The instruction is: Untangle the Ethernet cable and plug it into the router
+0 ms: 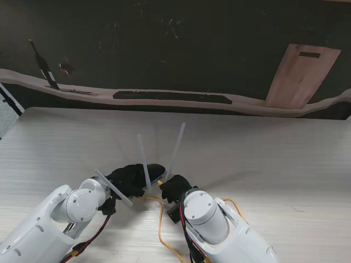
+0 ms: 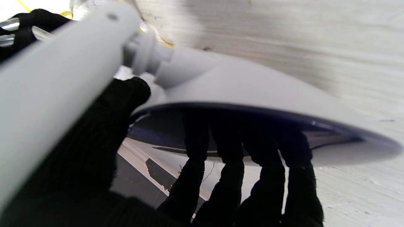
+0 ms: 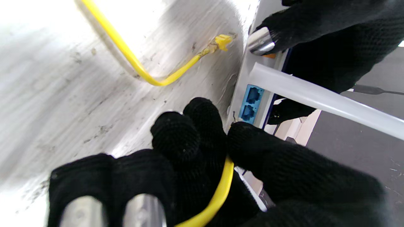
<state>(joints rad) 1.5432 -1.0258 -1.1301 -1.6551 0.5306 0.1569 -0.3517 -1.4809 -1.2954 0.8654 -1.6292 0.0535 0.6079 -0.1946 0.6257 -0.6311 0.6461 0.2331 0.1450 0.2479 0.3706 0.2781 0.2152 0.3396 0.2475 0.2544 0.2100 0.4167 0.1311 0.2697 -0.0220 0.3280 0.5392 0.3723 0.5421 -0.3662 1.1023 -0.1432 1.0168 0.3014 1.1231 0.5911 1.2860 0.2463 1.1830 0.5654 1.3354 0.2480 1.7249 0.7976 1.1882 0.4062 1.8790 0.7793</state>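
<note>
Pale wooden table (image 1: 263, 159): your left hand (image 1: 129, 179) clamps the white router (image 2: 252, 94), tilted. Your right hand (image 3: 202, 157) pinches the yellow Ethernet cable (image 3: 217, 195), just short of the blue ports (image 3: 251, 104). Hold the router firm, square the connector, then push straight in.

Left arm: rises from the near-left corner of the stand's view, angled inward.
Left hand (image 1: 127, 181): black-gloved, fingers (image 2: 232, 176) and thumb closed around the router (image 2: 252, 91).
Right arm: rises from the near-right, angled inward.
Right hand (image 1: 174, 189): black-gloved, fingertips (image 3: 176, 138) pinching the yellow cable (image 3: 217, 195), close beside the left hand.
</note>
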